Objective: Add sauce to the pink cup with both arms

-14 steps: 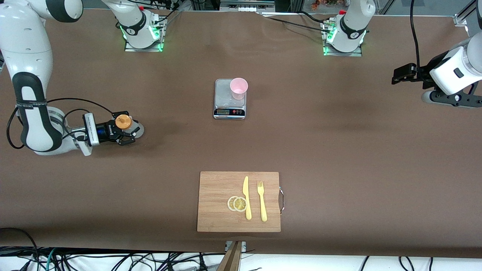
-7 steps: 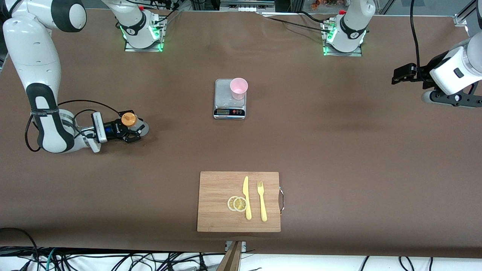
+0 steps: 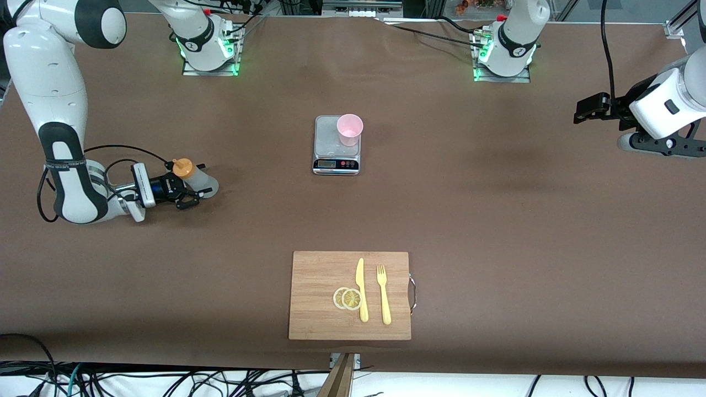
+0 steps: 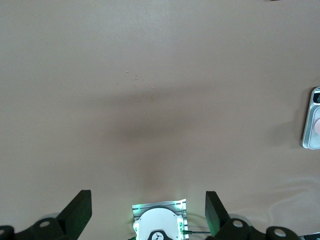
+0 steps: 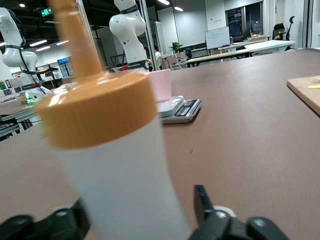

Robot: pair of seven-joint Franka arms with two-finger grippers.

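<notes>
The sauce bottle (image 3: 199, 180), translucent white with an orange nozzle cap, stands on the table near the right arm's end. It fills the right wrist view (image 5: 120, 170), where it leans. My right gripper (image 3: 194, 185) is low at the table, open, with its fingers (image 5: 202, 206) on either side of the bottle's body and a gap on one side. The pink cup (image 3: 349, 128) stands on a small scale (image 3: 336, 157) mid-table and also shows in the right wrist view (image 5: 161, 84). My left gripper (image 3: 589, 108) waits open in the air over the left arm's end.
A wooden cutting board (image 3: 320, 295) lies nearer the front camera, bearing lemon slices (image 3: 347, 298), a yellow knife (image 3: 362, 289) and a yellow fork (image 3: 383, 294). The scale's edge shows in the left wrist view (image 4: 311, 120). Both arm bases stand along the table's edge farthest from that camera.
My right gripper has slid a little toward the middle of the table, and its fingers, closed on the bottle before, have opened; the bottle's cap has shifted and it now looks tilted. The left arm has not moved.
</notes>
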